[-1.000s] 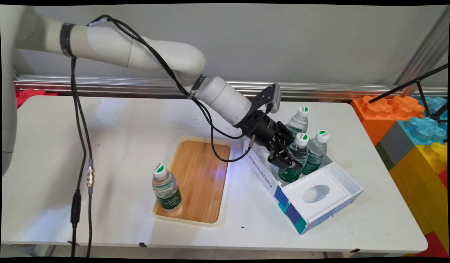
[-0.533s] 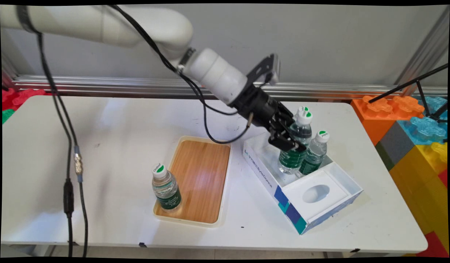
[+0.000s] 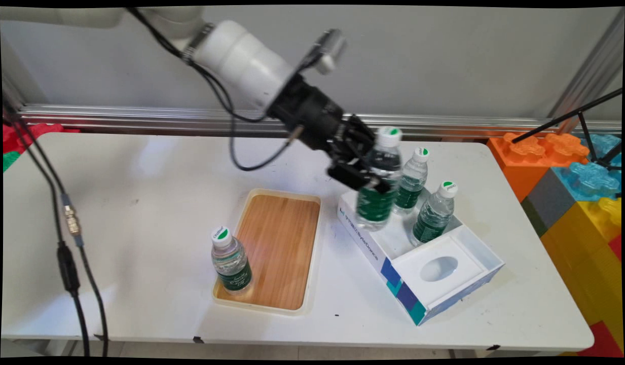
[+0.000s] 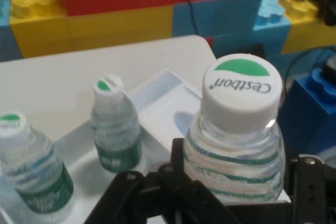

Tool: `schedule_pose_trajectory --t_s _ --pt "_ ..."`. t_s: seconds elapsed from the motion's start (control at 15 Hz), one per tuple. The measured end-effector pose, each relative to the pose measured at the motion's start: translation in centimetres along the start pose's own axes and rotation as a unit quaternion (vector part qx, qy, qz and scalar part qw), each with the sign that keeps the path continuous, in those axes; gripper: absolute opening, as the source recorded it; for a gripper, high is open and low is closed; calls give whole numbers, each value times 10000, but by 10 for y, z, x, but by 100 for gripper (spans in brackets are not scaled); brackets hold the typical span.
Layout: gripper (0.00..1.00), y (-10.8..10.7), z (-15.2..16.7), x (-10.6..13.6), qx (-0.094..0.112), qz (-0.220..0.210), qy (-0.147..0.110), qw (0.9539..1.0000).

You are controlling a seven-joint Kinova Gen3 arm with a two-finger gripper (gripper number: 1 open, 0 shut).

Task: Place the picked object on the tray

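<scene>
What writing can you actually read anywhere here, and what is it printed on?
"Cestbon": on the cap of the bottle in the hand.
"ByteDance": on the side of the box; the characters before it are too small.
Green bottle labels and the cap of the tray's bottle: too small or blurred.

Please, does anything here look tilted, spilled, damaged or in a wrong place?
Nothing looks spilled or damaged. The gripper holds one water bottle in the air above the white box, a little tilted. Two bottles stand upright in the box, another bottle upright on the wooden tray.
</scene>
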Motion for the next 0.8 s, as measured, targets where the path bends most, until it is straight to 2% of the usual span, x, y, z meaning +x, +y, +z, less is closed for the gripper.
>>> schedule_pose_trajectory --t_s 0.33,0.53,0.8 --pt "0 11 -37 -34 -130 335 -40 9993" --pt "0 15 -41 -58 -169 480 -32 9987" --pt "0 16 -40 -86 -194 449 -121 9987"
